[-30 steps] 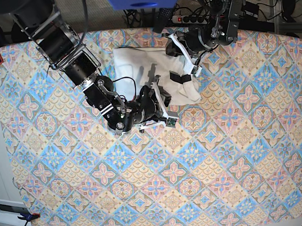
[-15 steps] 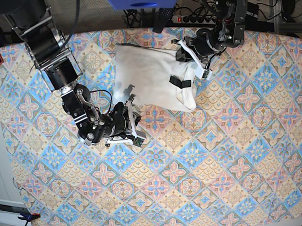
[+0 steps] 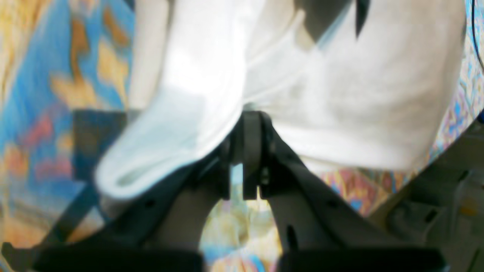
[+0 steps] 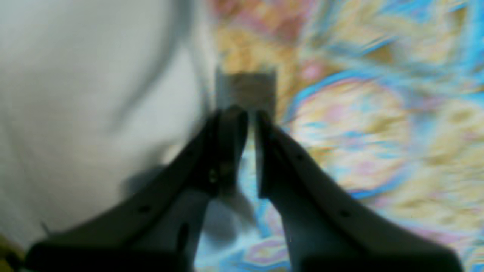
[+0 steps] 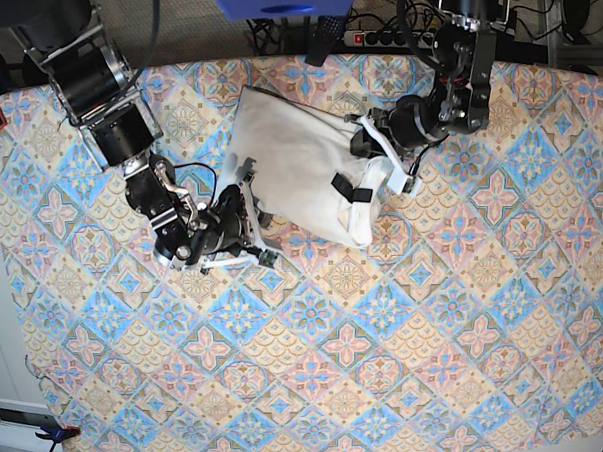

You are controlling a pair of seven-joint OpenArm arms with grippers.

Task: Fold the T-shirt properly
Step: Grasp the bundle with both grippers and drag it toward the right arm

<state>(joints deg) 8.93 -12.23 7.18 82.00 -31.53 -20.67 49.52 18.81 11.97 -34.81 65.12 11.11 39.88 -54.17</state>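
Right gripper (image 5: pixel 249 216), jaws near-closed, empty, at left edge of folded white cloth T-shirt (image 5: pixel 299 166) on patterned counter (image 5: pixel 406 332), upper centre. Left gripper (image 5: pixel 384 162), jaws clenched on shirt's right edge. Judgement: keep pull even, low, so fold stays flat.

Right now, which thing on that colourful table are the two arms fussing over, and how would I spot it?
Look at the patterned tablecloth, near its far edge between the two black arms. There lies the T-shirt, a folded bundle of white cloth. It is the only plain white thing on the busy tiles, with a small black tag on it.
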